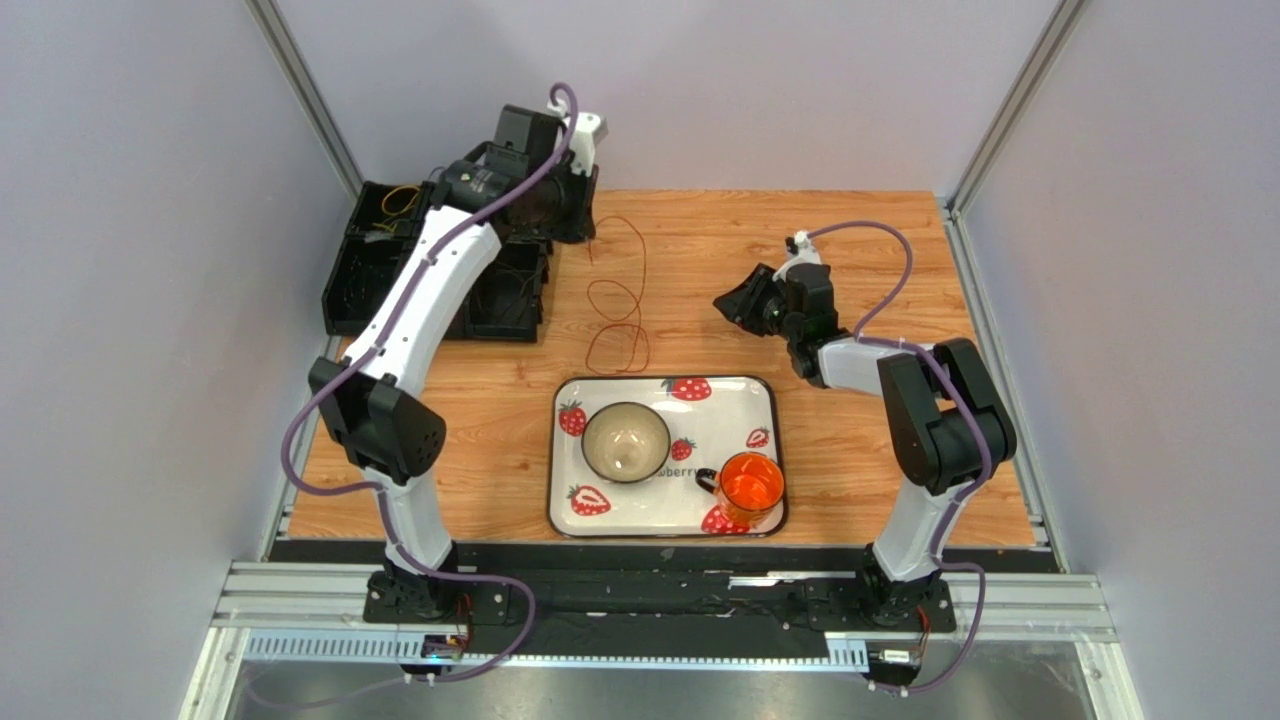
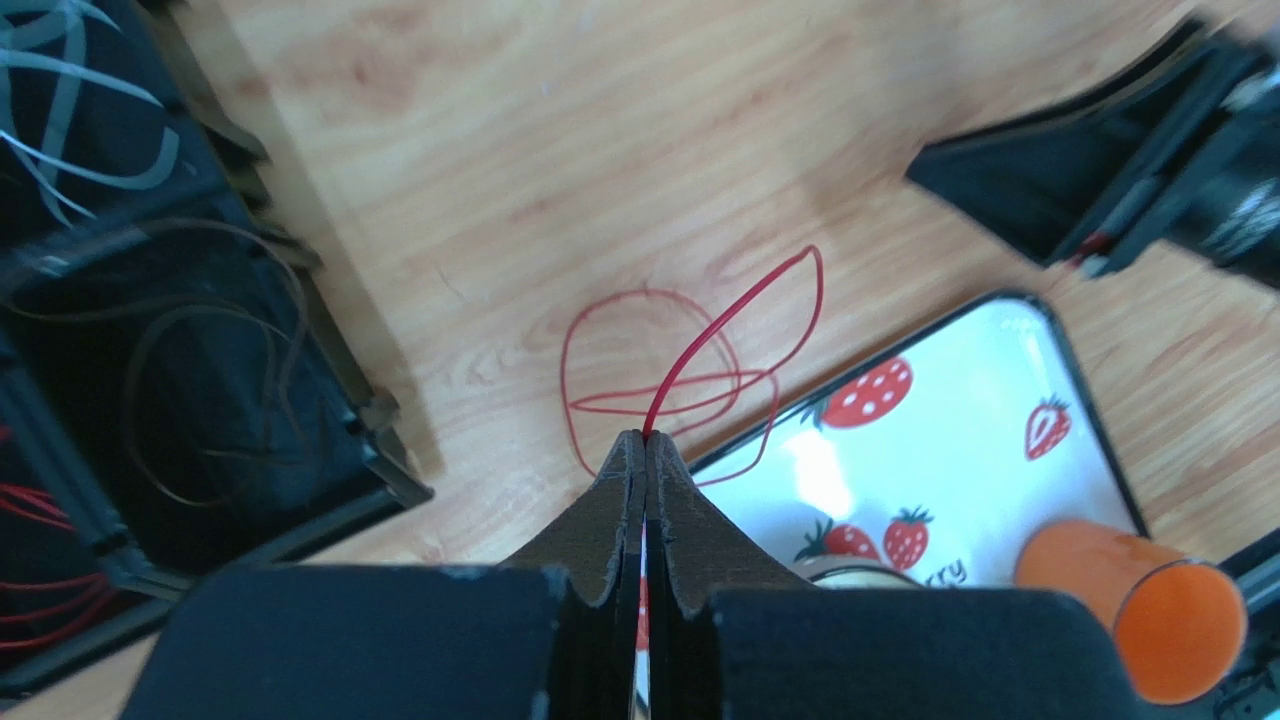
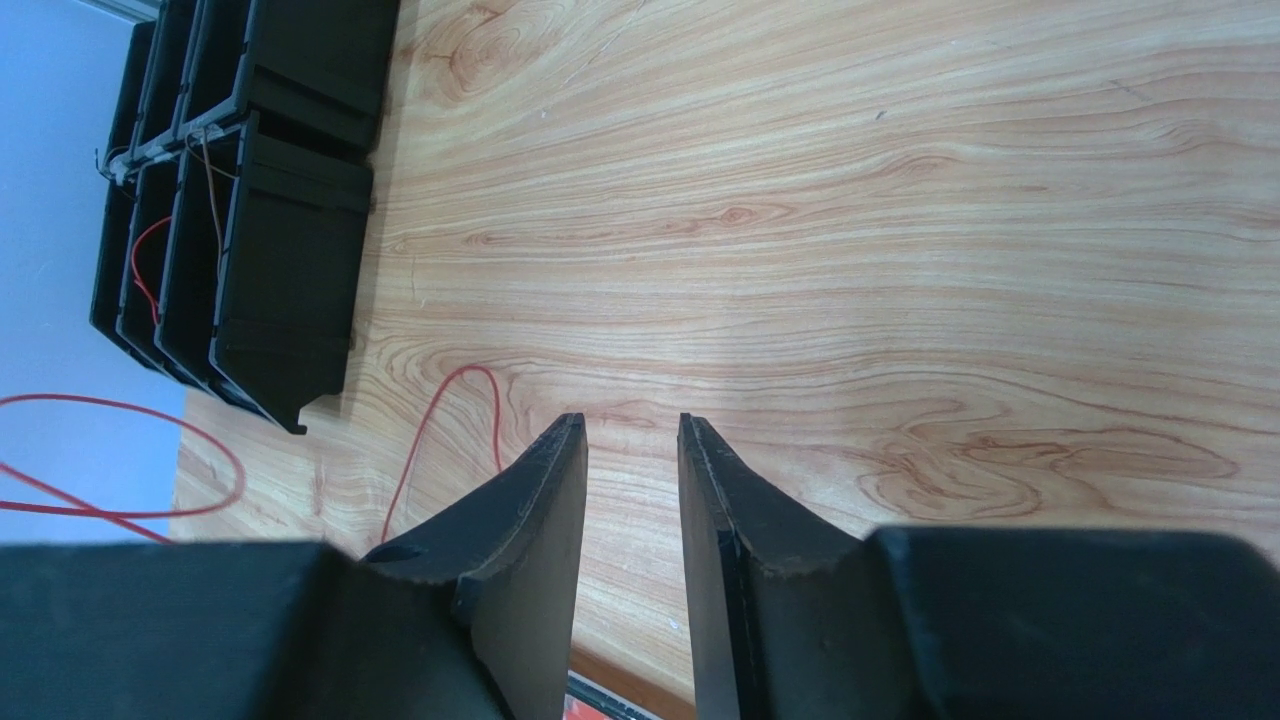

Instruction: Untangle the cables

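A thin red cable (image 1: 618,300) hangs in loops from my left gripper (image 1: 568,210) down onto the wooden table, ending in coils just behind the tray. In the left wrist view the left gripper (image 2: 646,438) is shut on the red cable (image 2: 732,323), which runs out from between the tips. More cables lie in the black bins: a yellow one (image 1: 398,198), dark and white ones (image 2: 226,360) and red ones (image 2: 45,600). My right gripper (image 1: 739,305) is open and empty; its fingers (image 3: 559,465) frame bare wood, with red cable (image 3: 451,420) to the left.
Black compartment bins (image 1: 361,278) stand at the back left. A strawberry-print tray (image 1: 751,398) near the front holds a bowl (image 1: 627,443) and an orange cup (image 1: 750,486). Grey walls enclose the table.
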Motion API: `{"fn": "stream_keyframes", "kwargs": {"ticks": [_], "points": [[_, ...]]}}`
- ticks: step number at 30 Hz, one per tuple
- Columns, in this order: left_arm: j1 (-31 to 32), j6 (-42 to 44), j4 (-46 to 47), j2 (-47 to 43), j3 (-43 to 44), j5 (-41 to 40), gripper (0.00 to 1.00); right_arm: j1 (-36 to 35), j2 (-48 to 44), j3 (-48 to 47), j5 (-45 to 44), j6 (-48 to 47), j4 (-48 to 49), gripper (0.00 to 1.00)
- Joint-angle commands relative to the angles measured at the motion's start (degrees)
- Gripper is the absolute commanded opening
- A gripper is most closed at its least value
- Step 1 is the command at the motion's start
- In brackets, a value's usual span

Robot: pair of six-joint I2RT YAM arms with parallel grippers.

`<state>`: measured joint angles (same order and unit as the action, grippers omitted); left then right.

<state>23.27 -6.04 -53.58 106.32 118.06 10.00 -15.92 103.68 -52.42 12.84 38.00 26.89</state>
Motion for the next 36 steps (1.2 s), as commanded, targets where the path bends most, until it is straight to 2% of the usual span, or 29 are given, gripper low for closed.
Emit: {"fn": "stream_keyframes", "kwargs": {"ticks": [1, 5, 7, 9, 14, 17, 22, 27, 36], "points": [[-0.68, -0.64, -3.98, -4.98, 10.50, -1.82, 0.00, 0.37, -1.11, 0.22, 0.61, 0.59, 3.07, 0.32], [-5.05, -1.25, -7.58, -4.98, 23.93, -2.44, 0.00, 0.37, -1.02, 0.04, 0.78, 0.76, 3.08, 0.32], [-7.87, -2.83, -7.85, -5.33, 27.29, -1.40, 0.00, 0.37, -1.02, 0.13, 0.87, 0.76, 3.25, 0.32], [-12.88, -5.99, -6.63, -7.43, 27.31, 1.84, 0.00, 0.45, -0.94, 0.22, 0.87, 0.85, 3.16, 0.32], [-22.37, -11.26, 5.49, -14.99, 19.15, 7.30, 0.00, 0.37, -0.76, 0.04, 1.13, 0.94, 3.51, 0.32], [-22.92, -11.19, 11.47, -17.90, 18.79, 10.48, 0.00, 0.45, -0.41, -0.05, 1.48, 1.11, 3.60, 0.32], [-22.92, -10.57, 22.35, -23.87, 14.67, 8.64, 0.00, 0.37, 0.03, -0.40, 2.10, 1.29, 3.95, 0.31], [-22.92, -9.08, 26.25, -27.75, 11.14, -1.63, 0.00, 0.37, 0.38, -0.40, 2.54, 1.55, 4.31, 0.31], [-22.92, -7.05, 28.27, -23.89, 16.41, -7.62, 0.00, 0.37, 0.82, -0.66, 3.33, 1.82, 4.57, 0.31]]}}
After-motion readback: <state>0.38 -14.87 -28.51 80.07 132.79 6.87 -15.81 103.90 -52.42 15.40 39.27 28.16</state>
